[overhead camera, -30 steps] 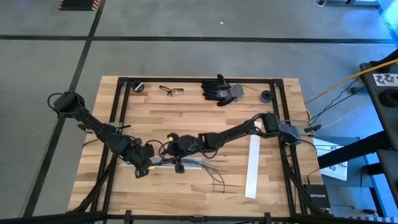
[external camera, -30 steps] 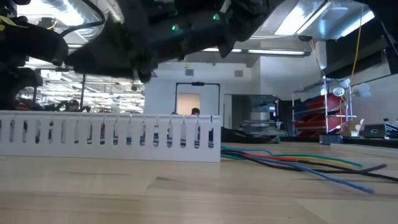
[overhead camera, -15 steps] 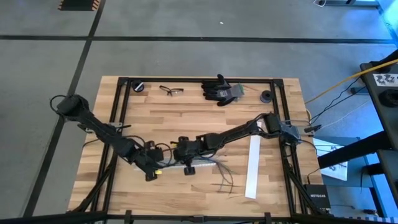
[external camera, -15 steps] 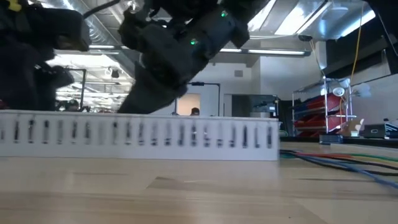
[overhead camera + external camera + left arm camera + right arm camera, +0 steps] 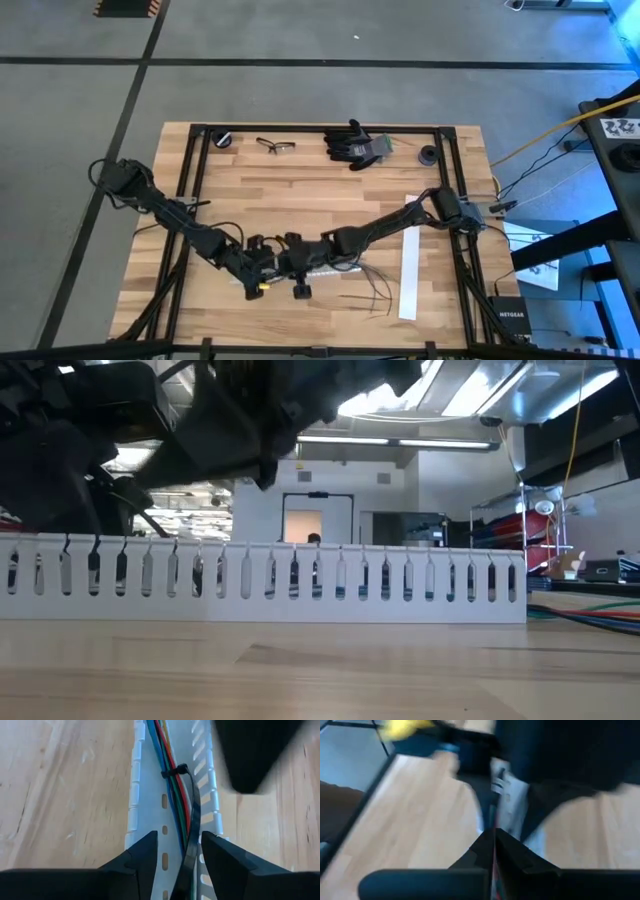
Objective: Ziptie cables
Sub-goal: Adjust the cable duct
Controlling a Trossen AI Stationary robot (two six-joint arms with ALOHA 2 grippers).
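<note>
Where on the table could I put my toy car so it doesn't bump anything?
Bare wood lies between the glasses and gloves at the far edge and the arms, and in the near left corner of the table. It is crowded at the near middle, where both grippers meet over the white duct and cables, and by the white strip.

Looks like an industrial lab or workshop. Butcher-block table (image 5: 300, 190) in a black metal frame on grey concrete floor (image 5: 300, 90) marked with dark tape lines. Safety glasses (image 5: 275, 146) and work gloves (image 5: 352, 144) near the far edge. Beyond: exposed ceiling lights (image 5: 480, 385), red racking (image 5: 515, 550), a doorway (image 5: 303, 527).
</note>
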